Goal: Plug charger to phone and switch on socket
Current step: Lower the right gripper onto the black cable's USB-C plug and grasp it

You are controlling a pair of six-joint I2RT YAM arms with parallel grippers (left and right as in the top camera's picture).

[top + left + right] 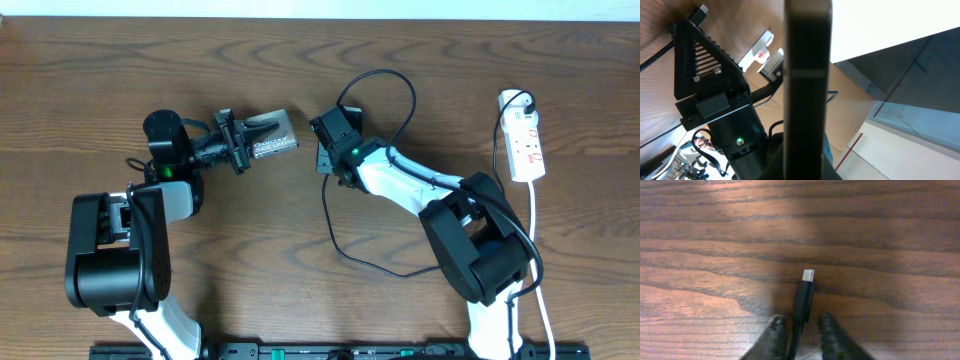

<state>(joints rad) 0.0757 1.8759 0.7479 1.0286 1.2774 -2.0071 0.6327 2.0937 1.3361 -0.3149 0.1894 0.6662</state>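
Observation:
My left gripper (237,141) is shut on the phone (272,138), a light grey slab with white lettering, and holds it left of the table's middle. In the left wrist view the phone (807,85) shows edge-on and hides the jaws. The charger's black plug (804,296) with its silver tip lies on the wood between the fingers of my right gripper (801,319). The fingers straddle it closely, with a gap on the right side. In the overhead view the right gripper (326,160) sits right of the phone, and the thin black cable (345,255) loops round it. The socket (526,140) lies at the far right.
The socket's thick white cord (534,230) runs down the right side toward the front edge. The right arm's black gripper (702,70) and the socket (760,47) show in the left wrist view. The cable loops (390,75) lie behind and in front of the right arm.

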